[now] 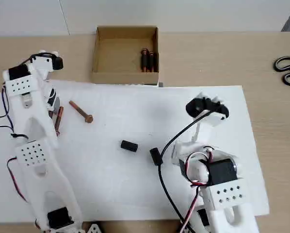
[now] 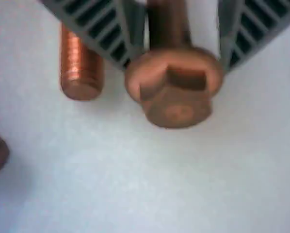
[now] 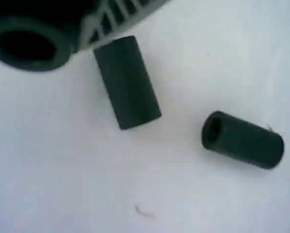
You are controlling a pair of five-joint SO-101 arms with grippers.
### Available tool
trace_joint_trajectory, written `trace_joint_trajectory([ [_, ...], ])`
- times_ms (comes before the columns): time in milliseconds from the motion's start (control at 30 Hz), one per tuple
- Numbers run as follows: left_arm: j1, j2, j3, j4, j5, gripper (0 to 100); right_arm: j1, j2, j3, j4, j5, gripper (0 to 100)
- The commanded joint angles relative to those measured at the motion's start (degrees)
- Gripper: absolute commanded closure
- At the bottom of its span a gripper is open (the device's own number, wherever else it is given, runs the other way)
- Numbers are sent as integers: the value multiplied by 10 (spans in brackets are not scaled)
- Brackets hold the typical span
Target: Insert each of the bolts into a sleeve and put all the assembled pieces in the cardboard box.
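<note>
Closest to the arm bases, on the white sheet point(image 1: 111, 194) that covers the table point(image 1: 261, 53), a black sleeve point(image 1: 156, 156) lies on its side just beside the right arm's dark cable point(image 1: 171, 141); a second sleeve point(image 1: 129, 145) lies near it, toward the left arm, the two not touching; the right gripper point(image 3: 113, 14) is close by these (whether it is open or closed I cannot tell).

Farther back on the left, the left gripper point(image 2: 179, 53) is down at the sheet; its ribbed fingers point(image 2: 106, 29) stand open on either side of a copper bolt point(image 2: 174, 92), one finger against the shank and a sliver of white showing at the other, so nothing is squeezed; a second bolt point(image 2: 79, 68) lies just beside that one, its threaded end toward the wrist camera; a third bolt point(image 1: 81, 111) lies loose and slanted on the sheet, near the left arm.

Beyond the sheet's far edge stands the cardboard box point(image 1: 101, 53), with assembled pieces point(image 1: 147, 60) lying against its right wall; scissors point(image 1: 288, 70) rest well off at the table's right edge.
</note>
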Motion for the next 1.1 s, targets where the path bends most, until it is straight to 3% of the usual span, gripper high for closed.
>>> trace_joint_trajectory([
  [0, -3, 18, -18, -3, 0, 946, 2, -11, -1, -12, 4, 996],
  [67, -3, 23, -22, -3, 0, 993, 2, -11, -2, -14, 4, 996],
  [500, -6, -13, -103, 20, -7, 994, 1, -11, -3, -45, 5, 996],
  [1067, 15, -271, 66, 20, -17, 994, -6, -11, -3, -45, 5, 996],
])
